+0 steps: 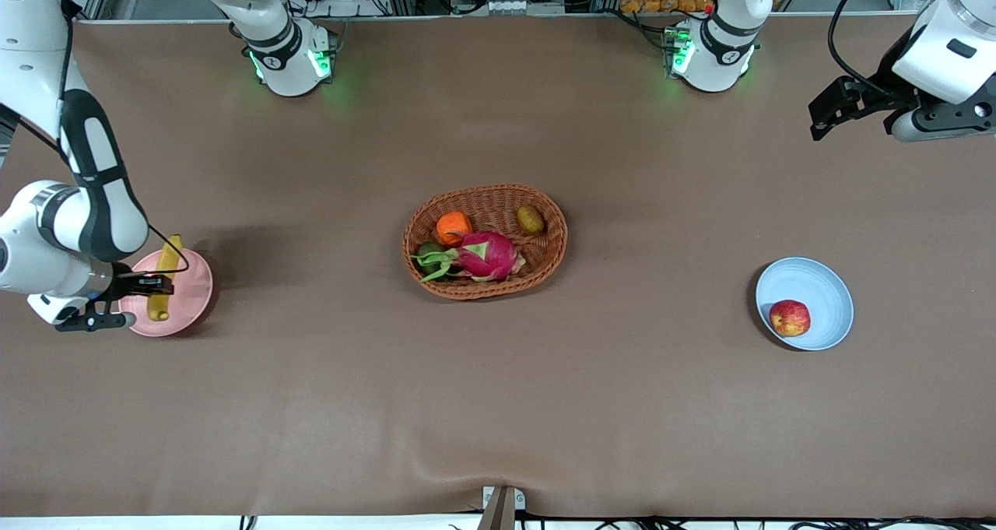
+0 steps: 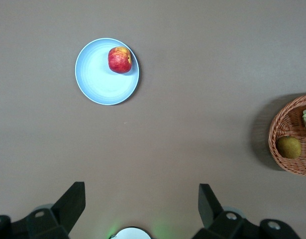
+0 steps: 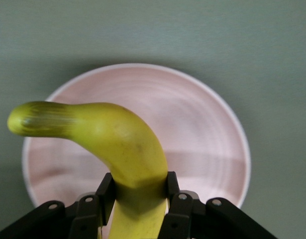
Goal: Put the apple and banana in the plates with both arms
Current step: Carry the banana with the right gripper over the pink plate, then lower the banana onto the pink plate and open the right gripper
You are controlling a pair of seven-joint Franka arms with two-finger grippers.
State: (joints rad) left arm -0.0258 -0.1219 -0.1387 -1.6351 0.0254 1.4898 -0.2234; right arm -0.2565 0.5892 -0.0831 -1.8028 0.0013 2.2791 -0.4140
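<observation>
From where I stand, no lettering, label, brand mark or number is readable on anything around the basket [image 1: 484, 241].

Right pincer [image 3: 135, 209] clamped shut, held low; left pincer [image 2: 138, 201] spread wide (raised, waiting)

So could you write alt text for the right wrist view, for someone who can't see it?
The right gripper is shut on a yellow banana, holding it above a pale pink plate on the brown table.
</observation>
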